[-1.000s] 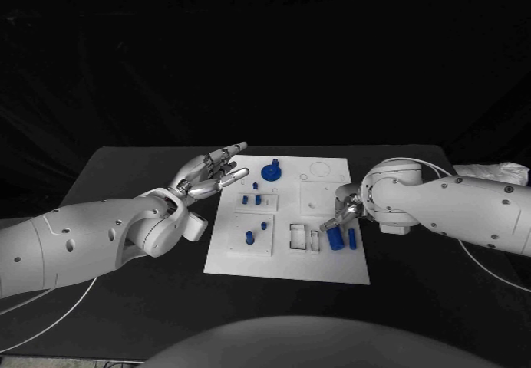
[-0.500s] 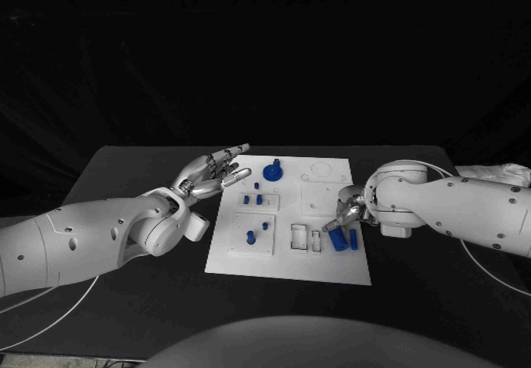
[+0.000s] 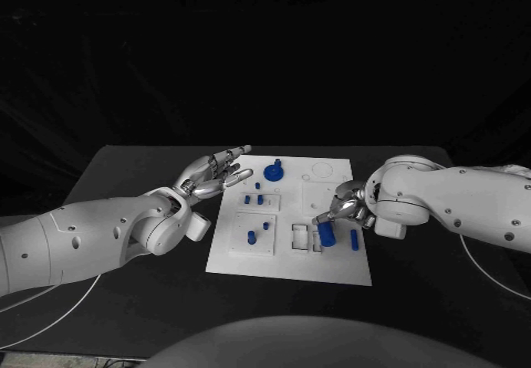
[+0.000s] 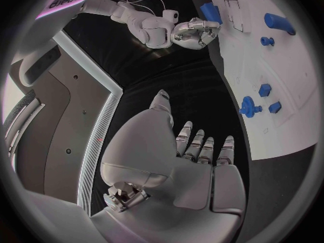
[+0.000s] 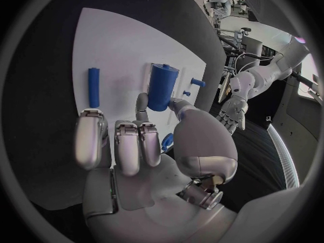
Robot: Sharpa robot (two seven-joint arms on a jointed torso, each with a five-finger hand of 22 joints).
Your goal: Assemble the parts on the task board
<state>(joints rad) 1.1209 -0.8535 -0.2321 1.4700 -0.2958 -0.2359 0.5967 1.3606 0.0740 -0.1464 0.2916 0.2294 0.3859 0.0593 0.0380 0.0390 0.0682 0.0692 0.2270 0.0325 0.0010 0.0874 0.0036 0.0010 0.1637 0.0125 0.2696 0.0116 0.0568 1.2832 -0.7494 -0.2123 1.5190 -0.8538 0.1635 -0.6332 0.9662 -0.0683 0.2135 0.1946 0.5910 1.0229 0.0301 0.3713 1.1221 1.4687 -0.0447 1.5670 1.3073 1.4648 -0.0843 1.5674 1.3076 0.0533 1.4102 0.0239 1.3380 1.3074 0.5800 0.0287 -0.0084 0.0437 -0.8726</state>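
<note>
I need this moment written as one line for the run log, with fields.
right hand: holds thick blue cylinder over task board | left hand: open, at board's left edge | thin blue rod: lies on board

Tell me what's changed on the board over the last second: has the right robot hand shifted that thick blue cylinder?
Yes. The right robot hand has drawn the thick blue cylinder a little toward the board's middle, away from the thin blue rod, and now holds it more in line with the slots. The left robot hand stays open at the task board, and the other blue parts lie as before.
</note>
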